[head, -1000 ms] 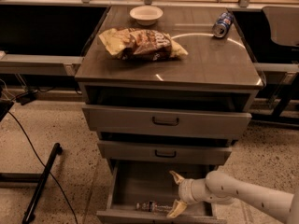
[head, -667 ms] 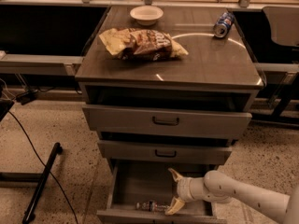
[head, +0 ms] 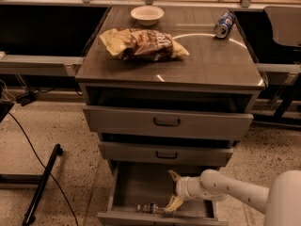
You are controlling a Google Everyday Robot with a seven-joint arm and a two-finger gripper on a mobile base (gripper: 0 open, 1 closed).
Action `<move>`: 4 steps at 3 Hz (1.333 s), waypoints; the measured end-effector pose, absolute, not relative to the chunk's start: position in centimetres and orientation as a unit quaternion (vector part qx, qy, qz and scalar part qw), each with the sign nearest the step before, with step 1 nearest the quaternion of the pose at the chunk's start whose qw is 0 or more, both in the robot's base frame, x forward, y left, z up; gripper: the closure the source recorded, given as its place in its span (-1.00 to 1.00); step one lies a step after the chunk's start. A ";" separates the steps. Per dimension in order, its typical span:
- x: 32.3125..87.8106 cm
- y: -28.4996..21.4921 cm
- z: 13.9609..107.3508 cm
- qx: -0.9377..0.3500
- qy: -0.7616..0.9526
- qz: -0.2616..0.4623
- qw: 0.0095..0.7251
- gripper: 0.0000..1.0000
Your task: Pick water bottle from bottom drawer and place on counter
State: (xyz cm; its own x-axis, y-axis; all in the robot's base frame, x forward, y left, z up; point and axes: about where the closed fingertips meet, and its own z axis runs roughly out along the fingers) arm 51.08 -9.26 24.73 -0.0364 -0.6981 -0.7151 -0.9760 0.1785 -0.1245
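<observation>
The water bottle (head: 149, 208) lies on its side near the front edge inside the open bottom drawer (head: 134, 185). My gripper (head: 173, 190) reaches into the drawer from the right on a white arm. Its two yellowish fingers are spread apart, one up near the back, one down by the bottle's right end. Nothing is between them. The counter (head: 207, 60) is the glossy dark top of the cabinet above.
On the counter lie a chip bag (head: 143, 44), a white bowl (head: 147, 14) and a blue soda can (head: 224, 24). Two upper drawers with dark handles (head: 166, 122) stand slightly open. A black cable and stand (head: 40, 182) cross the floor at left.
The gripper has shifted slightly left inside the bottom drawer, its lower finger now closer to the bottle. Nothing else has moved.
</observation>
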 end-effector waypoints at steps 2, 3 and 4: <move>52.0 -8.6 21.3 -0.617 0.691 0.202 0.317 -0.76; 52.0 -8.5 20.3 -0.621 0.689 0.203 0.313 -0.74; 51.8 -8.5 19.0 -0.628 0.684 0.204 0.309 -0.72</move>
